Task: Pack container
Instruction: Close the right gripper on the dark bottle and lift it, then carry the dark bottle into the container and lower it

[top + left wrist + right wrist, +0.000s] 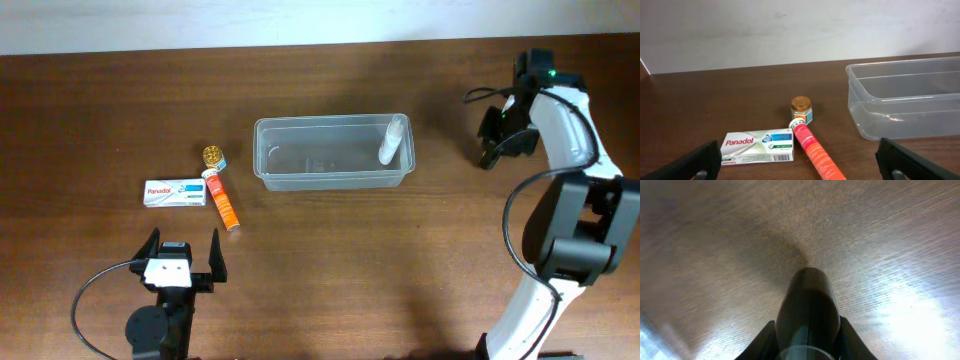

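Note:
The clear plastic container (330,178) stands mid-table with a white tube (392,140) leaning in its right end; its left end shows in the left wrist view (860,100). My left gripper (183,262) is open and empty near the front edge, its fingers (802,167) wide apart. Ahead of it lie a white Panadol box (177,193) (758,146), an orange tube (222,200) (815,155) and a small gold-lidded jar (214,156) (801,110). My right gripper (492,140) is right of the container, shut on a dark rounded object (807,310) just above the wood.
The brown wooden table (420,260) runs to a pale wall at the back. A black cable (100,290) loops beside the left arm's base. The right arm's white links (570,130) rise along the right edge.

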### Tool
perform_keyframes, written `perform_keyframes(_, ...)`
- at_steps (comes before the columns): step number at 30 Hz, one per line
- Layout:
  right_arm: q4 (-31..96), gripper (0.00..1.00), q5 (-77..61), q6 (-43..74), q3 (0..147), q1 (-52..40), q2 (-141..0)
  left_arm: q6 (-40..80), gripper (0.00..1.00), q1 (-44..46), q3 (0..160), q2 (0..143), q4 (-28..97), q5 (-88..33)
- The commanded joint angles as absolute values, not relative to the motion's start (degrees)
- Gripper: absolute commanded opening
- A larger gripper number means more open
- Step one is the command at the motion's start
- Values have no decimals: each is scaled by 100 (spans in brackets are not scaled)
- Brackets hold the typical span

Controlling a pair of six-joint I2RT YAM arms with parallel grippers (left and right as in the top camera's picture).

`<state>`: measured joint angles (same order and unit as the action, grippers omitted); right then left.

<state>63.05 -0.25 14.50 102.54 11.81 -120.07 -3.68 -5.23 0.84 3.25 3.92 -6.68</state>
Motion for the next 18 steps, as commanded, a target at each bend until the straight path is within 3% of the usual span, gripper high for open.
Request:
perform_keyframes(1,6460,25,-16,1374,10772,1166,-11218,-462,100,-548,51,292,397,-666)
perform_keyframes(9,6606,25,-622,1225,10975,749,-10200,-460,100,-548,51,292,397,-666)
perform_keyframes(18,6578,25,-749,1221,10973,-696,-9666,-462,99,-548,51,292,397,-666)
